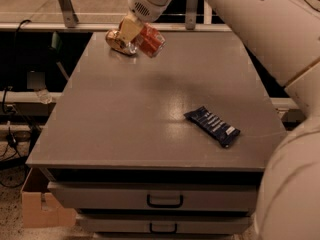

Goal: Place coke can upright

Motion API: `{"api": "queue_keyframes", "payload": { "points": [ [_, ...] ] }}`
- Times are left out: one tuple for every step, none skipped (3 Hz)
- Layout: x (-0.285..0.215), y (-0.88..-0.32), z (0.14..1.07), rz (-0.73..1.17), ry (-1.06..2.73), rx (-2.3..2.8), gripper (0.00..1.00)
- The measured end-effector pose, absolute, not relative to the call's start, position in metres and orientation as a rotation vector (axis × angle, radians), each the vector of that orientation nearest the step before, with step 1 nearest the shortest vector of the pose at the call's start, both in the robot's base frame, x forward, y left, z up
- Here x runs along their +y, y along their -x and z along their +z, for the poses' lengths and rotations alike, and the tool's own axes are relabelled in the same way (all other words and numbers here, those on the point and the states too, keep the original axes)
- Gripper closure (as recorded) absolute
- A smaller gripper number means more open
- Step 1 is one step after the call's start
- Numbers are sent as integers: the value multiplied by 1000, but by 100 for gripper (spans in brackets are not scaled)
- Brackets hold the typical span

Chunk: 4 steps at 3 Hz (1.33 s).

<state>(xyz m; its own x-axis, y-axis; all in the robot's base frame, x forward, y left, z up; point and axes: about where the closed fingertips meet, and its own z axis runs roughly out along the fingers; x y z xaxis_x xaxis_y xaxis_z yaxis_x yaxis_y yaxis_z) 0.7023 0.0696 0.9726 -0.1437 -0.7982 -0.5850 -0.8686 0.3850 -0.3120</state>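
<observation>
The red coke can (151, 40) is held tilted in the air over the far left part of the grey table (150, 109), its silver end pointing down-right. My gripper (134, 33) comes down from the white arm at the top and is shut on the can's upper left end. A tan finger (128, 30) shows against the can. The can is clear of the table top.
A gold-brown can (118, 42) lies on its side on the table just left of my gripper. A dark blue snack wrapper (212, 126) lies at the right front. Drawers (165, 200) sit under the table. A cardboard box (42, 209) stands on the floor at the left.
</observation>
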Motion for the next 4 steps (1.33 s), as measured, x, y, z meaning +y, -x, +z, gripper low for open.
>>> {"api": "queue_keyframes", "payload": {
  "points": [
    [28, -718, 987, 73, 1420, 1862, 100],
    [-12, -733, 995, 89, 1416, 1754, 100],
    [-38, -746, 985, 186, 1414, 1655, 100],
    [-48, -753, 969, 313, 1413, 1565, 100]
  ]
}}
